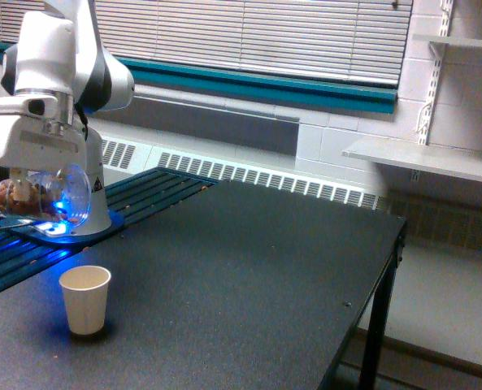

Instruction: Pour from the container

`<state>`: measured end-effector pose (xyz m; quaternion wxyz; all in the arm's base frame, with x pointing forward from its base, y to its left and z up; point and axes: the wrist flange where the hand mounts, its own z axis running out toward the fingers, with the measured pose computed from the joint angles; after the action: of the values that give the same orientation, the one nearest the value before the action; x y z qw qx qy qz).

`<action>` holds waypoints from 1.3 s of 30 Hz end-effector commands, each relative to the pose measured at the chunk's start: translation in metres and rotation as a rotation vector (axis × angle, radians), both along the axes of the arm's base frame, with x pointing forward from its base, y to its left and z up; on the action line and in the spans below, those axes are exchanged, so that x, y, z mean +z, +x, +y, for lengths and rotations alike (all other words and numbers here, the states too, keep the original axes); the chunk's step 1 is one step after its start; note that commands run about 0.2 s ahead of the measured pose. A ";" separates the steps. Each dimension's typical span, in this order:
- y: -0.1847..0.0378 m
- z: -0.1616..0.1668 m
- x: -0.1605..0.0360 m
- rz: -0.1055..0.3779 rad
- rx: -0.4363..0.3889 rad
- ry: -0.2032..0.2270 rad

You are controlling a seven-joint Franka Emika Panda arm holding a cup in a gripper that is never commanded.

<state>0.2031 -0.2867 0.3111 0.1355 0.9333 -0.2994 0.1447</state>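
Observation:
The clear plastic container (pixel 45 195) hangs on its side above the table at the exterior view's left, its open mouth facing right, brown nut-like pieces lying in its left end. My gripper (pixel 31 172) is shut on it from above, one finger showing below the white hand. A cream paper cup (pixel 85 300) stands upright on the dark table, below and to the right of the container, apart from it.
The arm's white base (pixel 90 213) sits on a blue-lit plate at the table's back left. The black table (pixel 249 276) ends at an edge on the right. A wall shelf (pixel 423 158) and window blinds lie behind.

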 end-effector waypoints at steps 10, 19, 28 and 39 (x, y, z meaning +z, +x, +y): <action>-0.012 -0.001 -0.013 0.022 -0.040 -0.007; -0.013 -0.002 -0.015 0.048 -0.025 -0.020; -0.016 -0.005 -0.016 0.071 -0.031 -0.042; -0.008 -0.005 -0.016 0.088 -0.018 -0.063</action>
<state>0.1922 -0.2944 0.2978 0.1803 0.9357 -0.2812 0.1131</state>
